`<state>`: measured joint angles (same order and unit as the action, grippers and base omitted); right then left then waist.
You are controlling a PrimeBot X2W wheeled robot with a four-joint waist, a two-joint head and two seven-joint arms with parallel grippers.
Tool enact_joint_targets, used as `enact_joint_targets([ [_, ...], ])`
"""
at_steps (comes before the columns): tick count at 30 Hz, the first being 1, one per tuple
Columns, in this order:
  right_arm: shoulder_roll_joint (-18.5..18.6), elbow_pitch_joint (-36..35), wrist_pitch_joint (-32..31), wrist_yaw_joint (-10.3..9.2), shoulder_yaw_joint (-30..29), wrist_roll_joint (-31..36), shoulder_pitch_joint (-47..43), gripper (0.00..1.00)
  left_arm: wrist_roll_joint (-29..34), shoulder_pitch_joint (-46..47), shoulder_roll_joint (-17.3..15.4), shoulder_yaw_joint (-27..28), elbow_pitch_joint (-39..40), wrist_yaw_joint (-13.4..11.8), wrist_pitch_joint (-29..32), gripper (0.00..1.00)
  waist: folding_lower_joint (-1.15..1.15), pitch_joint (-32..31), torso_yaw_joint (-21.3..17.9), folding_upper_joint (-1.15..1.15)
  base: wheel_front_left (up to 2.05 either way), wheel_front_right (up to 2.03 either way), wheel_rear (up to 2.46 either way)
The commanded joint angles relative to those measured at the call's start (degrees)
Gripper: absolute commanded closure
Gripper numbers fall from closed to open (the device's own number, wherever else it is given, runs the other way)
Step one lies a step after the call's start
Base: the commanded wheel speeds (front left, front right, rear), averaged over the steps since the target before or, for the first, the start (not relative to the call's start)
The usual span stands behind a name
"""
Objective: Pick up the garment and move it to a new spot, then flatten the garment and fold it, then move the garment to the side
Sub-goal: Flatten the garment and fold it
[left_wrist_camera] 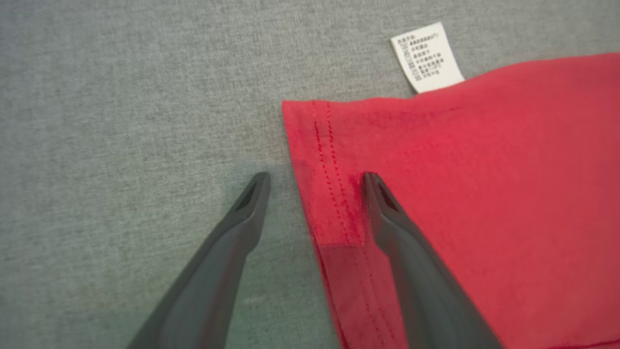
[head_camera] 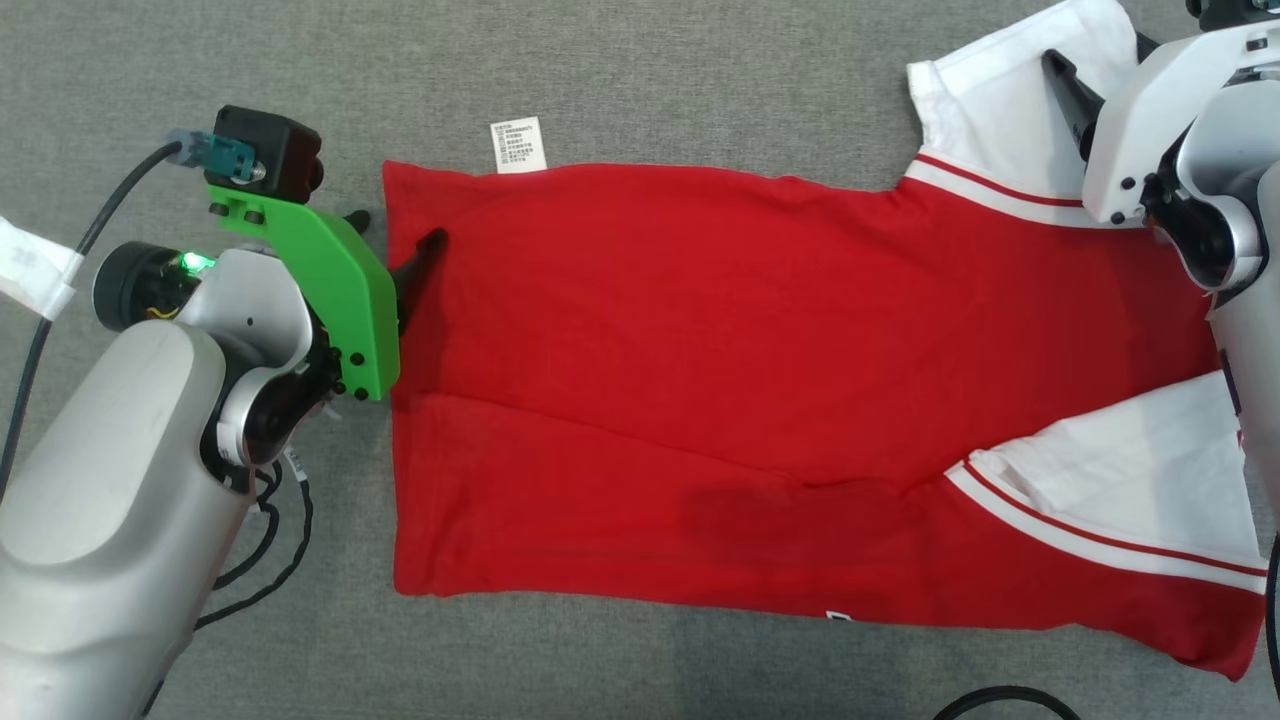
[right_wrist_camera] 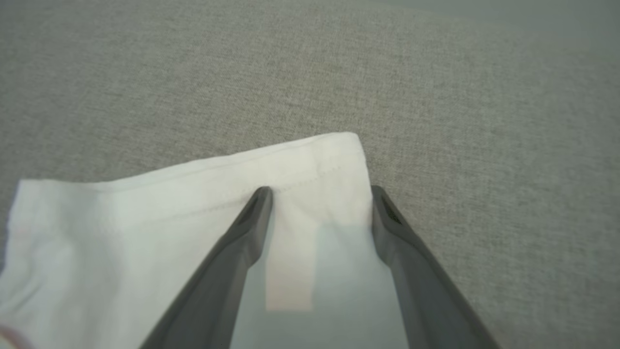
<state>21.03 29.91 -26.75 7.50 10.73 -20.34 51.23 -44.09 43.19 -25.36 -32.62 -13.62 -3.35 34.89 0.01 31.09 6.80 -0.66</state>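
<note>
While both arms reach in from opposite ends, the grey woven surface (head_camera: 640,80) carries the garment (head_camera: 750,380), a red shirt with white sleeves, spread flat across its middle. Its hem (head_camera: 392,400) lies at the left and its sleeves at the right.

The left arm (head_camera: 110,480) rises from the near left corner, its wrist turned right under a green bracket (head_camera: 340,280) topped by a black camera (head_camera: 270,150). The right arm (head_camera: 1180,130) comes in at the far right, with its white wrist housing above the far sleeve (head_camera: 1000,100).

Seen from its wrist, the left gripper (left_wrist_camera: 316,179) has its jaws spread and holds nothing. It straddles the hem near the far left corner, one finger over grey cloth and the other over red. That view also brings out two rows of stitching (left_wrist_camera: 322,145) along the hem.

The right gripper (right_wrist_camera: 320,191) is likewise spread and empty. One finger is over the white sleeve's stitched corner and the other is at the sleeve's edge.

A white care label (head_camera: 517,145) pokes out past the far edge beside the left corner. It has several printed lines, too small to read.
</note>
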Motion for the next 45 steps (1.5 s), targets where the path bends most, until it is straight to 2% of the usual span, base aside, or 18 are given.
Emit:
enact_joint_targets([
  [1,-0.2,2.6,0.4,-0.01,1.1,-0.3,0.0,0.00,0.4,-0.1,0.3,-0.6,-2.6,0.3,0.4,0.00,-0.01,0.0,0.9,0.66,0.00,0.00,0.00],
  [3,-0.3,3.7,0.8,0.00,1.4,-0.6,0.5,0.03,0.2,0.2,0.8,-1.0,-3.3,1.0,0.2,0.00,-0.01,-0.2,0.9,0.66,0.00,0.00,0.00],
  [4,-0.3,4.5,1.3,-0.01,1.7,-0.8,0.9,0.55,-0.4,0.6,1.5,-1.0,-4.0,1.5,-0.4,0.00,-0.01,-0.3,0.8,0.66,0.00,0.00,0.00],
  [5,-0.5,5.3,1.9,-0.01,1.8,-1.5,1.3,0.89,-1.0,0.9,2.5,-0.8,-4.5,1.9,-0.8,0.00,-0.01,-0.4,0.6,0.66,0.00,0.00,0.00],
  [6,-0.7,6.0,2.4,-0.01,1.9,-2.0,1.8,1.00,-1.5,1.3,3.2,-0.9,-5.1,2.7,-1.3,0.00,-0.01,-0.4,0.4,0.66,0.00,0.00,0.00],
  [8,-0.6,6.9,3.1,-0.04,3.0,-2.7,2.1,1.00,-2.4,1.4,4.6,-0.7,-6.3,3.9,-2.2,0.07,-0.01,-0.6,-0.1,0.66,0.00,0.00,0.00],
  [9,-0.6,7.3,3.4,-0.06,3.7,-3.1,2.2,1.00,-2.9,1.6,5.2,-0.9,-6.9,4.8,-2.5,0.25,-0.01,-0.7,-0.4,0.66,0.00,0.00,0.00],
  [10,-0.5,7.6,3.8,-0.06,4.3,-3.8,2.3,1.00,-3.5,1.7,5.8,-1.1,-7.3,5.9,-2.9,0.56,-0.01,-0.9,-0.7,0.66,0.00,0.00,0.00],
  [11,-0.5,7.7,4.4,-0.06,4.7,-4.7,2.5,1.00,-4.6,1.6,6.6,-0.8,-8.0,6.4,-3.3,0.73,-0.01,-1.1,-1.1,0.66,0.00,0.00,0.00],
  [12,-0.5,7.6,5.3,-0.06,4.9,-5.5,2.8,1.00,-5.2,1.6,7.0,-0.8,-8.6,7.0,-3.3,1.00,-0.01,-1.2,-1.4,0.66,0.00,0.00,0.00],
  [15,-0.6,6.2,7.7,-0.06,5.5,-8.0,3.5,1.00,-5.3,2.1,6.4,-1.1,-9.4,8.2,-3.4,1.00,-0.01,-1.5,-2.4,0.66,0.00,0.00,0.00],
  [23,2.2,-3.1,12.6,-0.05,8.0,-15.4,-1.4,1.00,-5.0,-0.1,3.7,2.3,-4.6,8.6,-10.9,1.00,-0.01,-3.2,-4.7,0.66,0.00,0.00,0.00],
  [31,5.0,-15.0,16.1,-0.04,5.5,-21.4,-13.0,1.00,-7.0,-9.4,0.2,5.3,4.4,7.1,-15.5,1.00,-0.01,-7.1,-7.0,0.66,0.00,0.00,0.00],
  [36,5.4,-22.1,15.9,-0.03,3.0,-22.3,-20.8,1.00,-8.0,-15.7,-2.0,7.4,8.1,6.1,-18.4,1.00,-0.01,-9.8,-8.7,0.66,0.00,0.00,0.00],
  [45,3.3,-30.8,13.8,-0.03,-1.1,-21.0,-33.5,1.00,-10.6,-25.8,-4.1,8.8,12.4,5.1,-20.3,1.00,-0.01,-14.5,-10.1,0.66,0.00,0.00,0.00],
])
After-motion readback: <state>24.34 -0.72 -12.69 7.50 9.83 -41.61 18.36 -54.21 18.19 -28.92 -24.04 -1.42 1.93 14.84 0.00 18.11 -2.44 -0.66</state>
